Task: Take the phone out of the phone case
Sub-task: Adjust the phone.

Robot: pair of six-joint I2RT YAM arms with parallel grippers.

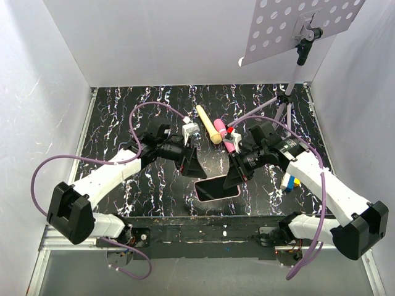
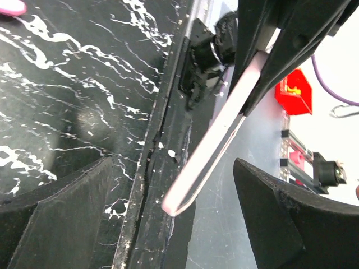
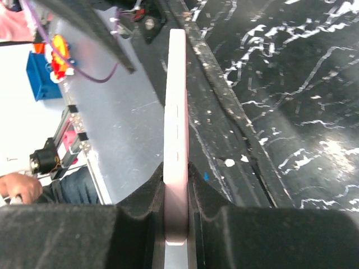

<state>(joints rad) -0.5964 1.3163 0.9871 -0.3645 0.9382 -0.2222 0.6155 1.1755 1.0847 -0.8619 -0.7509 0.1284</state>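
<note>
The salmon-pink phone case (image 1: pixel 210 198) with the phone (image 1: pixel 216 186) inside, dark screen up, is held well above the table. My right gripper (image 1: pixel 234 176) is shut on the case's right end. In the right wrist view the case (image 3: pixel 176 129) stands edge-on, clamped between the two pads of my right gripper (image 3: pixel 176 202). My left gripper (image 1: pixel 192 168) is open at the case's far left corner. In the left wrist view the case (image 2: pixel 219 140) runs diagonally between the open jaws of my left gripper (image 2: pixel 173 166), touching neither finger. The phone's lavender back is hidden.
A beige stick (image 1: pixel 208 125) and a pink marker (image 1: pixel 228 143) lie behind the grippers. Blue and yellow blocks (image 1: pixel 290 183) sit by the right arm. A stand with a perforated board (image 1: pixel 296 24) rises at the back right.
</note>
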